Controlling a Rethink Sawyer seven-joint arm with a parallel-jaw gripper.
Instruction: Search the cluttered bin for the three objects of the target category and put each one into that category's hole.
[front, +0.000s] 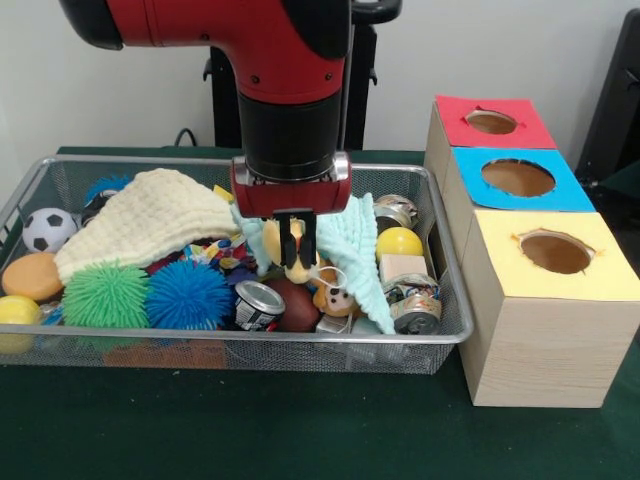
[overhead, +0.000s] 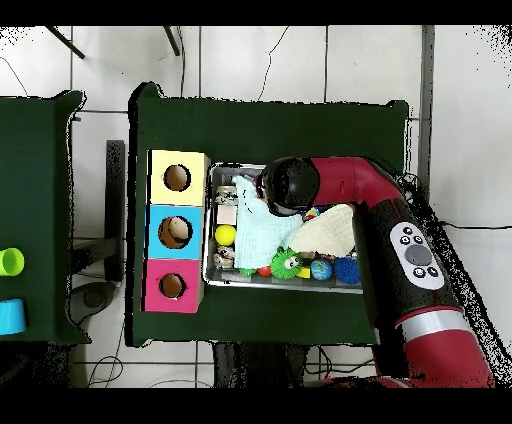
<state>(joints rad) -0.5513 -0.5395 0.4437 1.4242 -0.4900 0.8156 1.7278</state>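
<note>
No writing on the cans (front: 415, 305) is readable. The gripper (front: 293, 248), fingers pressed together on a yellow plush toy (front: 297, 262), hangs mid-bin (front: 452, 330) beside a mint cloth (front: 368, 250). Green cloth-covered table (front: 300, 430); tiled floor (overhead: 300, 60). Red, blue and yellow hole boxes (front: 545, 330) stand just beside the bin's end.

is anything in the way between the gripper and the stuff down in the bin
No. The gripper sits low in the wire bin, with the light green cloth draped right beside it over the toys and cans there.

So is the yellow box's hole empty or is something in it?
Cannot tell. The yellow box hole shows only brown shadowed interior in both views.
</note>
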